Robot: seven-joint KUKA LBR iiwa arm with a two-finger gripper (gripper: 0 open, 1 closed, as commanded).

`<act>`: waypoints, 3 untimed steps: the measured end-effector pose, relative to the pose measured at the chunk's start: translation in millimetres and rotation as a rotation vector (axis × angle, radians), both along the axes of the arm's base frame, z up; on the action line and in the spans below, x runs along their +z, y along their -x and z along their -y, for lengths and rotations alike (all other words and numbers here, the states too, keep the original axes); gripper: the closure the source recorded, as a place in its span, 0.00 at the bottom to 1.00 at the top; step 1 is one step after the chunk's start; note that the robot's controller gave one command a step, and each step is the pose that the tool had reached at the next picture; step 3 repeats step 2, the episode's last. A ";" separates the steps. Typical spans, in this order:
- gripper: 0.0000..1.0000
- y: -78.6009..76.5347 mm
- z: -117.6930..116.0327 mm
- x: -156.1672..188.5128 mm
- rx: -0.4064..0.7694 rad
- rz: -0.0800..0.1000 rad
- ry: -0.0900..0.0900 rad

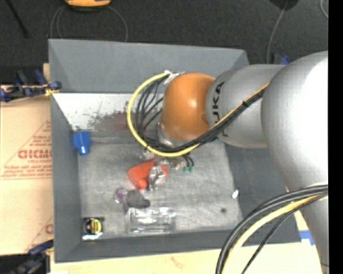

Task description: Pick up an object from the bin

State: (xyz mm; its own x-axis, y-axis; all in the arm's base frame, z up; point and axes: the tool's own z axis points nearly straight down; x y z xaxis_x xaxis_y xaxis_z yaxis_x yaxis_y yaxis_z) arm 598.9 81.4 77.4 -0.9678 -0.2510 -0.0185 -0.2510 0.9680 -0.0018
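Over at the grey metal bin [66, 170], a small blue plastic block [81, 142] is seen against the left wall, far to the upper left of the orange-red rounded lump [138, 176]. Well to the lower left of that lump, in the near corner, a small yellow-and-black round thing [92, 226] is spotted. Just below the lump, a pale purple translucent piece [122, 195] is found beside a dark grey chunk [140, 200]. Further below, a clear plastic package [151, 219] is laid flat.

The orange-red rounded lump itself is placed near the middle of the bin floor. At its right edge the metal pincer [158, 174] is seen, low over the floor. Whether the pincer is spread or pressed together cannot be told.

Right of the lump a tiny green thing [188, 167] is noted, and far right of it a small white bit [235, 194].
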 end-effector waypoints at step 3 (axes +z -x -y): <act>1.00 -28.8 23.9 282.5 0.015 -0.003 0.003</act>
